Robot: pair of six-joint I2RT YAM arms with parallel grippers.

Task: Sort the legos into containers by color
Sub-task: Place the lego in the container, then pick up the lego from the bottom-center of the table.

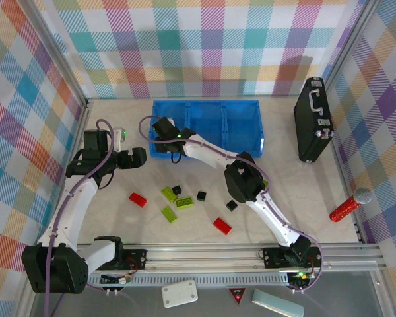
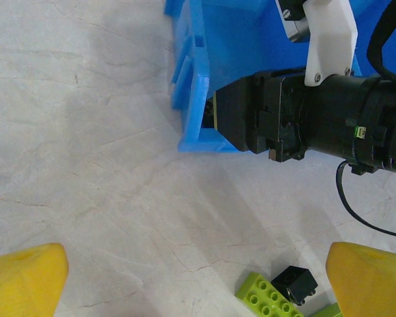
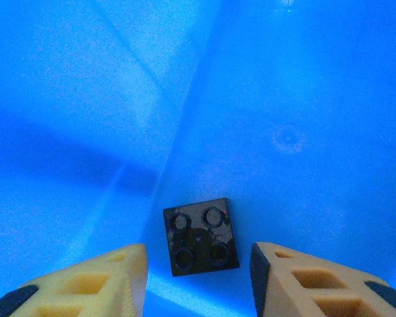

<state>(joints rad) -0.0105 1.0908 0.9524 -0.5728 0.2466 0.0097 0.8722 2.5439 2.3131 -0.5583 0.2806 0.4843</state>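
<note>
My left claw hung wide open over the bare table, just by the near-left corner of the blue bin, its yellow tips cut off at the frame's lower corners. Loose legos in red, green and black lay scattered between the arms. My right claw sat inside the bin's left compartment, jaws parted. A black brick lay on the floor between the fingertips, touching neither; from overhead the wrist covered it
</note>
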